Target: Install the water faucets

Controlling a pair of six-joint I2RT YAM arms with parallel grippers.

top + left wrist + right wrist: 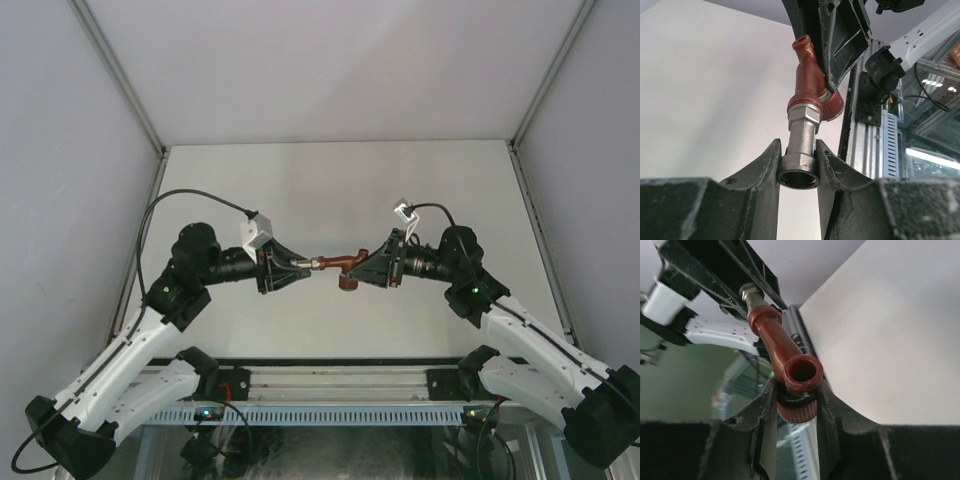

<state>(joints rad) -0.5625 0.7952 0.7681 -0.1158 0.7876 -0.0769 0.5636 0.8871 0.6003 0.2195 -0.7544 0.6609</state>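
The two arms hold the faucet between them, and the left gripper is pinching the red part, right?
Not quite. The left gripper pinches the grey metal fitting, as the left wrist view shows; the red tap body sits in the right gripper.

Plain white tabletop (340, 190) boxed in by pale grey walls (330, 60), with metal corner posts (120, 80) running up at the back. Slotted aluminium rail (330, 412) along the near edge, lighting's soft and even.
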